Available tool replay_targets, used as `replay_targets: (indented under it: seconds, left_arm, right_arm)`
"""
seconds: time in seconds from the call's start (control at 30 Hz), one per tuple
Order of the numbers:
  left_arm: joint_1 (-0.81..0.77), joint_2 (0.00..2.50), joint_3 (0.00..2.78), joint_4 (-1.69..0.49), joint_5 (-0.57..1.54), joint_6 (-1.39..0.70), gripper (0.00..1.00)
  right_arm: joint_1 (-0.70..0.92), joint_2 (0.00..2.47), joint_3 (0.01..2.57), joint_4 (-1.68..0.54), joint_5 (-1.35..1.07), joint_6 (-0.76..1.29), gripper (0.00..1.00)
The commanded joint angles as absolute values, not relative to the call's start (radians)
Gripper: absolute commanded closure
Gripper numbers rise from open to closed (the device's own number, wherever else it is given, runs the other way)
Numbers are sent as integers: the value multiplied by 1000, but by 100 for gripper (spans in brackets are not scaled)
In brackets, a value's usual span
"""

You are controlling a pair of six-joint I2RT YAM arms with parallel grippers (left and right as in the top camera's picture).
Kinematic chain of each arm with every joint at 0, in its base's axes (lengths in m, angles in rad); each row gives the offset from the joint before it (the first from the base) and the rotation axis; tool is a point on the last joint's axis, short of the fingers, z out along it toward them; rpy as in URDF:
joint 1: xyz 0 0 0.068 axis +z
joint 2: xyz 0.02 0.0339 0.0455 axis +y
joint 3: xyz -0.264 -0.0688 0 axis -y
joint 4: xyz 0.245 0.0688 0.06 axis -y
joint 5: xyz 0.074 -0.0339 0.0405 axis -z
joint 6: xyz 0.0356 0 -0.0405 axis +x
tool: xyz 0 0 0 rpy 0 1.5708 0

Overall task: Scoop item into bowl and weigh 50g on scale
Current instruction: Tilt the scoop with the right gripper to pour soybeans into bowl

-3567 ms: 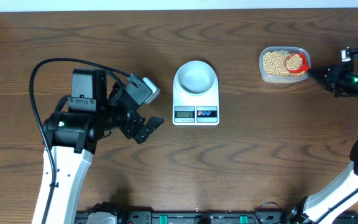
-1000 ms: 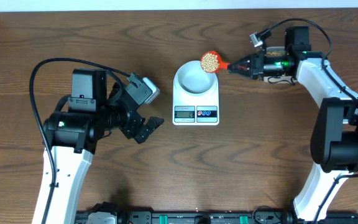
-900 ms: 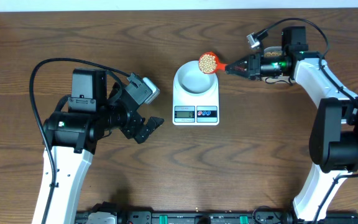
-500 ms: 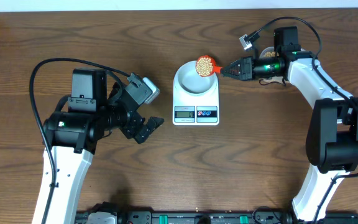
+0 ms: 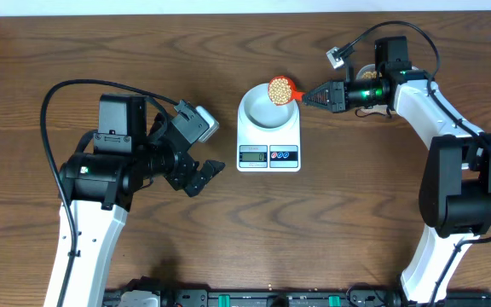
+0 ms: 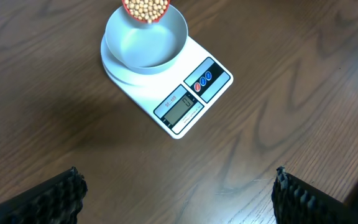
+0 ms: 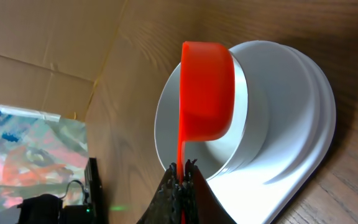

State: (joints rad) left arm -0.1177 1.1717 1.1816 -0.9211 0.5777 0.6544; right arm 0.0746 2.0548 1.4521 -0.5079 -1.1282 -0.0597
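Red scoop (image 7: 207, 90), heaped with beans (image 6: 146, 7), has travelled to the rim of the bowl (image 5: 265, 115) on the scale (image 5: 268, 155), not yet tipped; right jaws clamp its handle, left jaws gape, empty, so the pour looks next

Both arms same build: white link shells, black joint housings.

Left arm (image 5: 83, 247): long white link, black rounded joint at its far end, then a square black motor box (image 5: 118, 115). A thick black cable (image 5: 75, 83) loops from that end round to the wrist. Grey-white camera block (image 5: 199, 124) on the wrist. Left gripper (image 5: 205, 175) all black; finger pads (image 6: 50, 198) black with a ribbed texture.

Right arm (image 5: 437, 98): white curved links, big black joint housing (image 5: 459, 183). Thin black cable (image 5: 390, 26) arcs over the wrist, small grey-white block (image 5: 339, 56) at its left end. Green LED (image 5: 366, 85) lit on the wrist. Right gripper (image 5: 317, 92) black, tapering to a point; fingers (image 7: 173, 193) matte black.
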Motion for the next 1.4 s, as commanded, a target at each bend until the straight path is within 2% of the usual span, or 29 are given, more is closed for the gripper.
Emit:
replay_targets:
  seconds: [0.0,0.6,1.37]
  left_arm:
    - [-112,1173,1213,-927,595,650,2]
    - [-112,1173,1213,-927,595,650,2]
    - [-112,1173,1213,-927,595,650,2]
  right_arm:
    - [87,2064,1451,-508,-1150,-115,99]
    - [135,2064,1451,-508,-1052,-245,99]
    - [146,1986,1451,-506,-948,-278,99]
